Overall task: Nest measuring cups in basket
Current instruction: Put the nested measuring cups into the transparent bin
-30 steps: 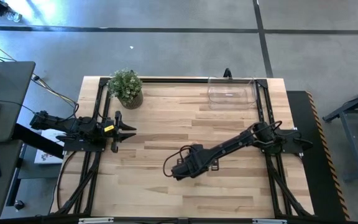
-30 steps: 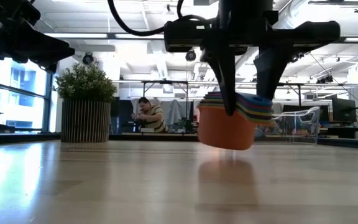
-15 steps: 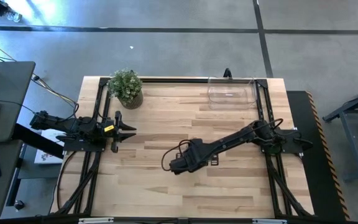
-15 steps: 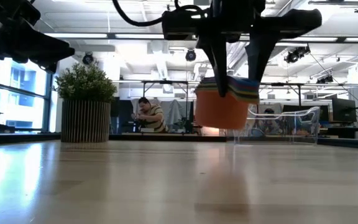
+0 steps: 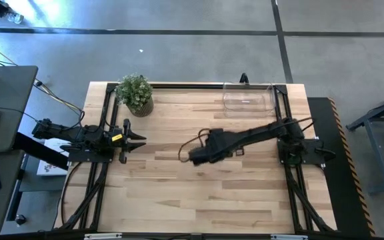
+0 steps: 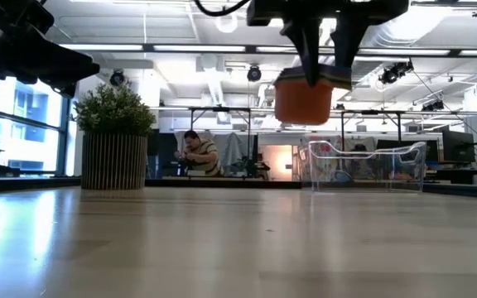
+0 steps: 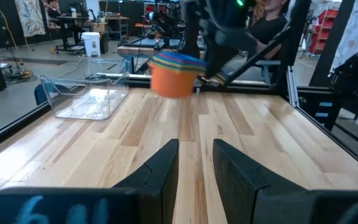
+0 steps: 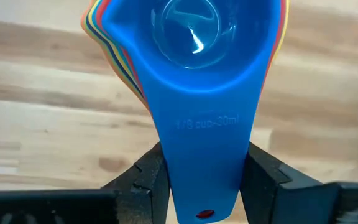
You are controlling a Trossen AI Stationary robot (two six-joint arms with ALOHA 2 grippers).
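Cups are nested already, so the stacking looks done! My left gripper (image 5: 141,139) waits at the table's left edge, fingers apart, holding nothing. At mid-table my right gripper (image 8: 201,180) pinches the handles of the measuring cups (image 6: 303,98), stack lifted clear of the wood. Off right, the basket (image 5: 247,99) sits empty: delivery remains.

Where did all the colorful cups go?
The measuring cups are stacked together, held up in the air by the right gripper above the middle of the table, with the clear basket farther back.
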